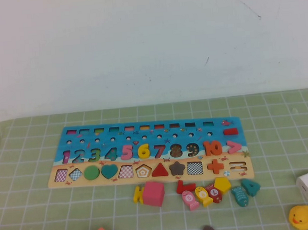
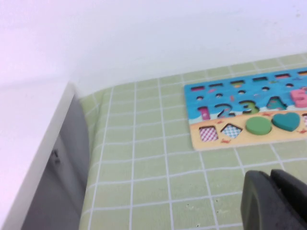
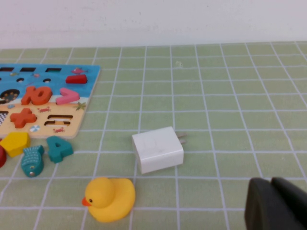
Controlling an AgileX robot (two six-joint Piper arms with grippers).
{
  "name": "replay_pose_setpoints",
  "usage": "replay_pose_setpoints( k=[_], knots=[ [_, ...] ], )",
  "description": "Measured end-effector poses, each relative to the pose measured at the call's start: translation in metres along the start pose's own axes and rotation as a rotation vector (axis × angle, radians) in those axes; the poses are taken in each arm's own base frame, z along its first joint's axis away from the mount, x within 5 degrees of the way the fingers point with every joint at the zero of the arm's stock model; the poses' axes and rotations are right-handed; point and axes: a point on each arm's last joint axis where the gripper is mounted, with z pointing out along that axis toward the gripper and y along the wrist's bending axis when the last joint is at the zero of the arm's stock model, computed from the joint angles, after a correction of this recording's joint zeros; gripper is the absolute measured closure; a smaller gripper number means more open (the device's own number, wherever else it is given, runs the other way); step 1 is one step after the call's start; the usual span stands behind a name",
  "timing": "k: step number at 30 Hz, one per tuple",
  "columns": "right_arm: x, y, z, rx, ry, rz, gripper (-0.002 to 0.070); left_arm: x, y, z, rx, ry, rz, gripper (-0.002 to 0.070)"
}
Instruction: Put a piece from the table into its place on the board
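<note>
The yellow 6 (image 1: 143,151) already sits in its slot on the board (image 1: 81,135), light, stiff, thin, best pinched across its edges, while the left end effector (image 2: 271,199) and right end effector (image 3: 273,203) hover pressed together over the bench (image 1: 38,209).

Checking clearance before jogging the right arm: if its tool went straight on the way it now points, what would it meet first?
Probably the bare green tabletop past the white charger, lying just ahead of the right tool and slightly to one side; the line may pass beside it. Depth is unclear.
</note>
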Motion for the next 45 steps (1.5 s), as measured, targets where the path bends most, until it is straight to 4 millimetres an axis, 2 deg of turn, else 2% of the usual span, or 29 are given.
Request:
replay_pose_setpoints(
  k=[10,45],
  knots=[
    [0.0000,0.0000,0.0000,0.000,0.000,0.000,0.0678,0.0096,-0.0009,-0.0003,-0.009,0.074,-0.048,0.0676],
    [0.0000,0.0000,0.0000,0.000,0.000,0.000,0.0678,0.0096,-0.0012,-0.0007,-0.005,0.084,-0.050,0.0676]
  ],
)
